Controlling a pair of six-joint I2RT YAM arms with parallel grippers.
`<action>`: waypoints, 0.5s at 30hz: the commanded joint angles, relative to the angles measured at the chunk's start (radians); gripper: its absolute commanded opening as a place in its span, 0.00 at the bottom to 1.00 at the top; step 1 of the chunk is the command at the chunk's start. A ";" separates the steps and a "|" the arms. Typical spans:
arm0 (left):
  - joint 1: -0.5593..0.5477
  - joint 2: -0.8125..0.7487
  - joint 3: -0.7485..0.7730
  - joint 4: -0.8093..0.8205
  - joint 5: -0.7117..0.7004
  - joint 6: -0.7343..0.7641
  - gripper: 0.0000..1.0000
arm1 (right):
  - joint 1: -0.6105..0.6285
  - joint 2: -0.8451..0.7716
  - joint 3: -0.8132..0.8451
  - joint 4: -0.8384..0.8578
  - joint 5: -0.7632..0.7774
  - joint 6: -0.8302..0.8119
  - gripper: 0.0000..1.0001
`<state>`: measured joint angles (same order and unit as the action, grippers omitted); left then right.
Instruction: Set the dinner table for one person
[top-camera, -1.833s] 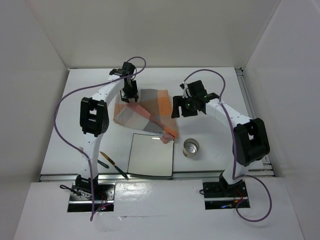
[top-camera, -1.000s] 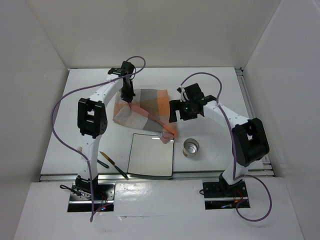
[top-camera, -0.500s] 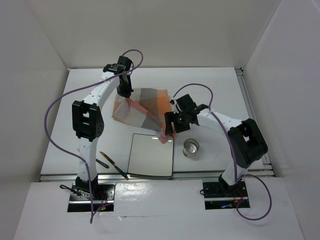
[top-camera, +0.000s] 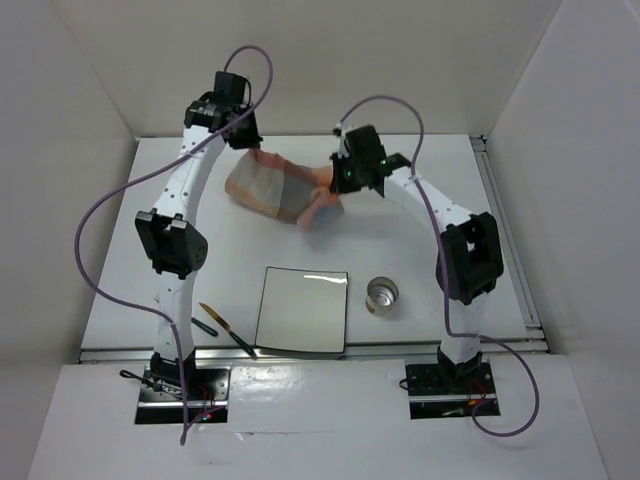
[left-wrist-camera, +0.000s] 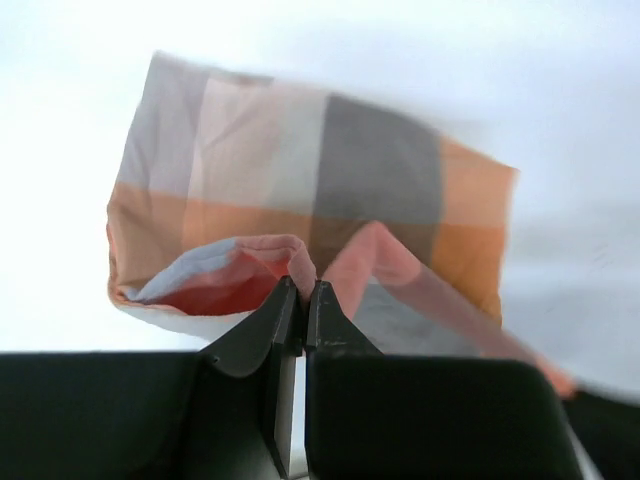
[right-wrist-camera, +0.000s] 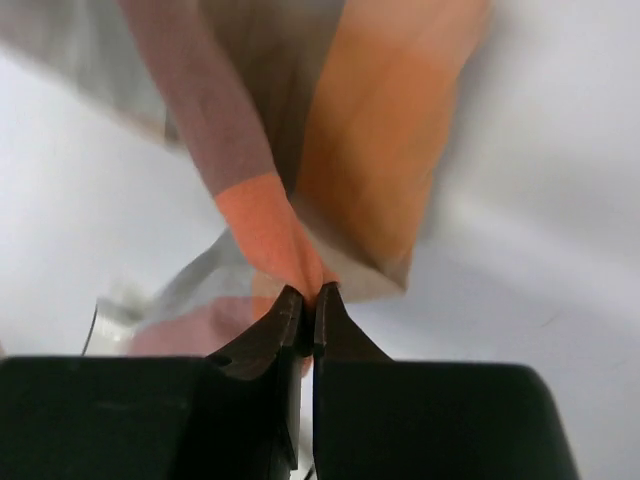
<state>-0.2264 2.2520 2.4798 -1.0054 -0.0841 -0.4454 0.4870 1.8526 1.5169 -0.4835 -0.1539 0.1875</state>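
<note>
**A:** Left wrist view: the left fingers (left-wrist-camera: 283, 322) are clenched on a puckered fold of the checked cloth (left-wrist-camera: 330, 170). It hangs beyond their tips, thin and soft, in orange, grey and pale squares.

**B:** I'd judge that a pinch on gathered fabric rather than a clean corner, so it could slip under a hard pull.

**A:** Right wrist view: the right fingers (right-wrist-camera: 290, 320) are clamped on an orange tip of the same cloth. The fabric spreading away from them is blurred.

**B:** To lay it well, I'd draw the two pairs of fingers apart until the sag goes, then lower both ends evenly.

**A:** Top view: the cloth droops limply between the two pairs of fingers. The counter (top-camera: 440, 290), flat and matte white, lies beneath them. I cannot tell whether the lowest fold touches it. Well clear of both fingers, towards the arm bases, sit a glossy square white plate (top-camera: 302, 310) and a round metal cup (top-camera: 382, 294), just apart.

**B:** Keep the trailing edge off those two.
</note>
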 joint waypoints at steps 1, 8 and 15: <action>0.065 -0.044 0.012 0.119 0.108 0.040 0.00 | -0.102 0.094 0.318 -0.009 0.120 -0.140 0.00; 0.170 -0.250 -0.069 0.226 0.156 0.007 0.00 | -0.114 0.033 0.527 0.066 0.194 -0.334 0.00; 0.190 -0.509 -0.615 0.385 0.171 -0.005 0.00 | -0.114 -0.348 -0.256 0.336 0.309 -0.297 0.25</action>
<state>-0.0689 1.8130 2.0388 -0.6956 0.1242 -0.4618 0.4191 1.6016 1.4525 -0.2325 0.0048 -0.0952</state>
